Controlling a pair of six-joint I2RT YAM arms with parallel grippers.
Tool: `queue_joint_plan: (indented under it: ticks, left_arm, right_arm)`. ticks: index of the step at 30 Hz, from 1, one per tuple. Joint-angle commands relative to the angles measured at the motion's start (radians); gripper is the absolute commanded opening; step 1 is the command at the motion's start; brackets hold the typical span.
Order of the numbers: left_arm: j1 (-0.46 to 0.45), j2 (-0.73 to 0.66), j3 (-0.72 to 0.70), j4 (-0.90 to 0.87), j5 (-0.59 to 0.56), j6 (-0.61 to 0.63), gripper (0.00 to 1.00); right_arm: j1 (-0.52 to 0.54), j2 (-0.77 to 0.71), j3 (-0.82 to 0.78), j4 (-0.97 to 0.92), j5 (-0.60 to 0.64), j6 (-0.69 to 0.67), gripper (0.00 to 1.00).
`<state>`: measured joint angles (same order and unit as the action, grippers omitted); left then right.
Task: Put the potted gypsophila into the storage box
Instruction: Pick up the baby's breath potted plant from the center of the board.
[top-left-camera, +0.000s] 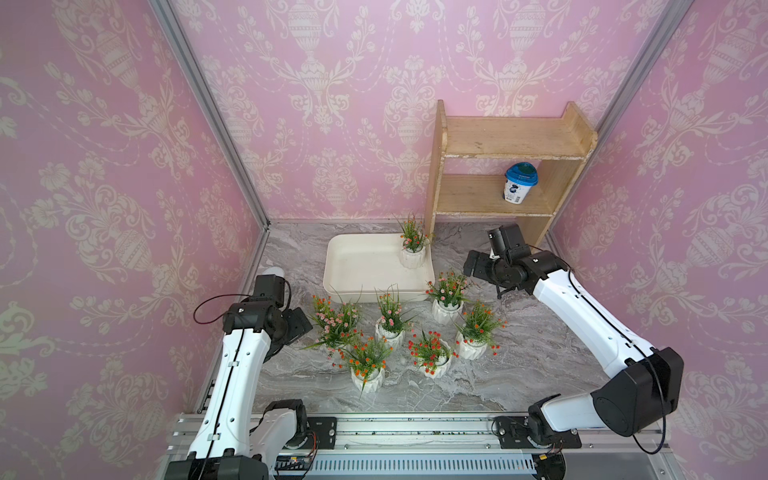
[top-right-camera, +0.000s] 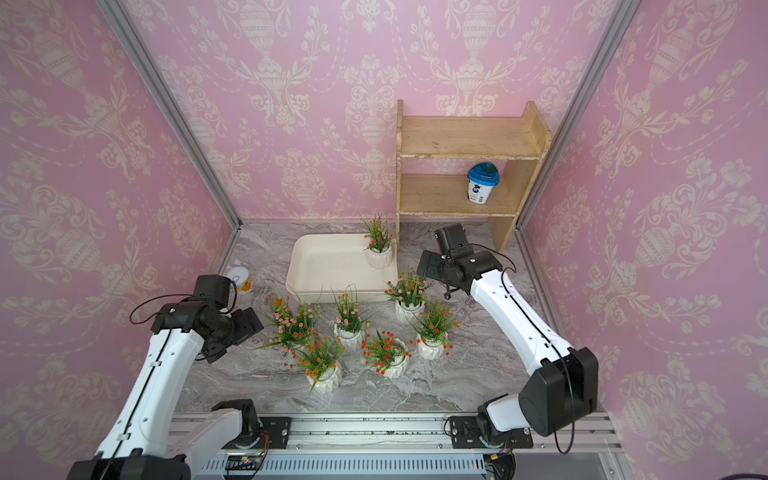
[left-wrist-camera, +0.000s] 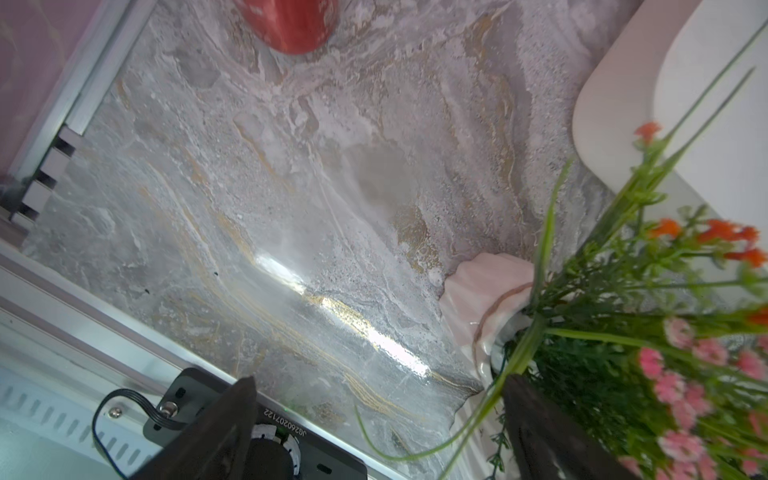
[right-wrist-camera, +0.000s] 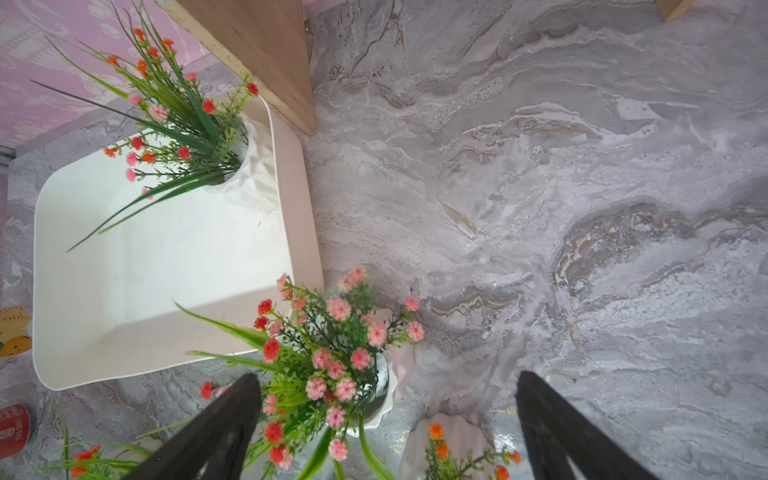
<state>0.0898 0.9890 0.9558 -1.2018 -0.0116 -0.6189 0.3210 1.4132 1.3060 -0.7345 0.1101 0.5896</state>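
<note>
One potted gypsophila (top-left-camera: 412, 255) stands upright inside the storage box (top-left-camera: 361, 270), in its 1 o'clock corner beside the wooden shelf (top-left-camera: 511, 139). The six other pots (top-left-camera: 390, 332) cluster on the marble surface (top-left-camera: 532, 361) along the box's 6 o'clock side. The right fingers (right-wrist-camera: 536, 399) hang spread wide and empty at the box's 3 o'clock, near a pink-flowered pot (right-wrist-camera: 332, 365), and the left fingers (left-wrist-camera: 232, 415) are likewise wide apart, gripping nothing, at the cluster's 9 o'clock just beside the nearest sprigs.
</note>
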Motion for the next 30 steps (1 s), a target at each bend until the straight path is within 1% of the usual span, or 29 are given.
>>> queue_joint_plan:
  ticks: [1, 3, 7, 11, 17, 22, 24, 30]
  left_arm:
    - [0.008, -0.021, -0.050, -0.009, 0.051, -0.066, 0.92]
    - [0.009, -0.013, -0.073, 0.013, 0.079, -0.068, 0.90]
    - [0.007, 0.009, -0.106, 0.049, 0.093, -0.066, 0.89]
    - [0.007, 0.038, -0.143, 0.116, 0.176, -0.075, 0.87]
    - [0.001, 0.049, -0.149, 0.185, 0.233, -0.092, 0.86]
    - [-0.019, 0.058, -0.158, 0.212, 0.243, -0.106, 0.85]
    - [-0.030, 0.064, -0.167, 0.228, 0.243, -0.114, 0.84]
    - [-0.085, 0.095, -0.180, 0.267, 0.230, -0.136, 0.80]
  right_arm:
    - [-0.016, -0.035, -0.040, 0.017, -0.039, -0.033, 0.98]
    - [-0.024, -0.044, -0.062, 0.022, -0.047, -0.034, 0.98]
    - [-0.037, -0.058, -0.099, 0.035, -0.059, -0.030, 0.98]
    - [-0.042, -0.060, -0.118, 0.038, -0.064, -0.031, 0.98]
    - [-0.045, -0.054, -0.123, 0.043, -0.068, -0.032, 0.98]
    - [-0.045, -0.045, -0.123, 0.050, -0.072, -0.029, 0.98]
    - [-0.045, -0.043, -0.159, 0.055, -0.074, -0.027, 0.98]
    - [-0.045, -0.043, -0.168, 0.059, -0.075, -0.025, 0.97]
